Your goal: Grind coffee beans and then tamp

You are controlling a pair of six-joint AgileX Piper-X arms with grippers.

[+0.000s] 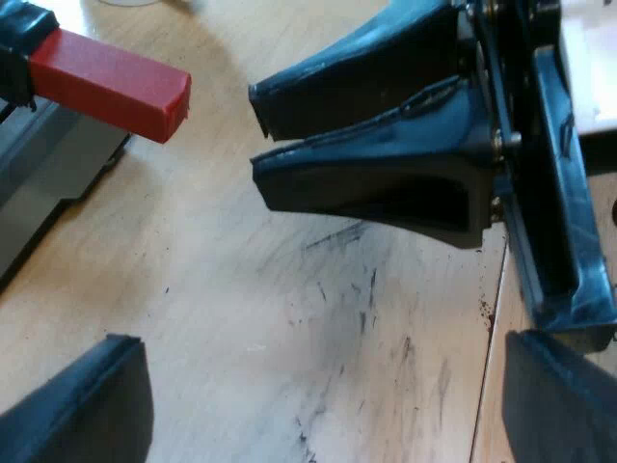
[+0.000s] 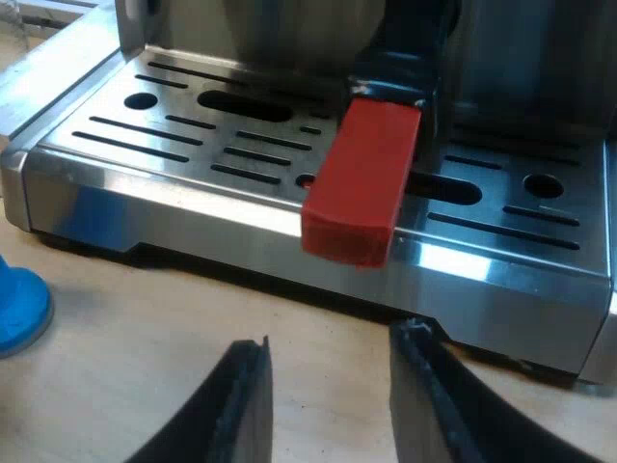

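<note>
The holder's dark handle with its red end [image 2: 362, 188] sticks out from the espresso machine's front, over the slotted metal drip tray [image 2: 193, 135]. My right gripper [image 2: 328, 386] is open just short of the red end, with nothing between its fingers. In the left wrist view the red end [image 1: 116, 87] juts over the wooden table, and the right gripper [image 1: 258, 145] points at it from a short gap away. My left gripper [image 1: 323, 347] is open wide above the bare table, holding nothing. A blue tamper [image 2: 14, 304] stands on the table by the tray's corner.
The wooden table [image 1: 289, 318] bears dark scuff marks under my left gripper. The machine's base edge [image 1: 39, 183] lies beneath the red end. A seam in the tabletop [image 1: 487, 367] runs past the right arm.
</note>
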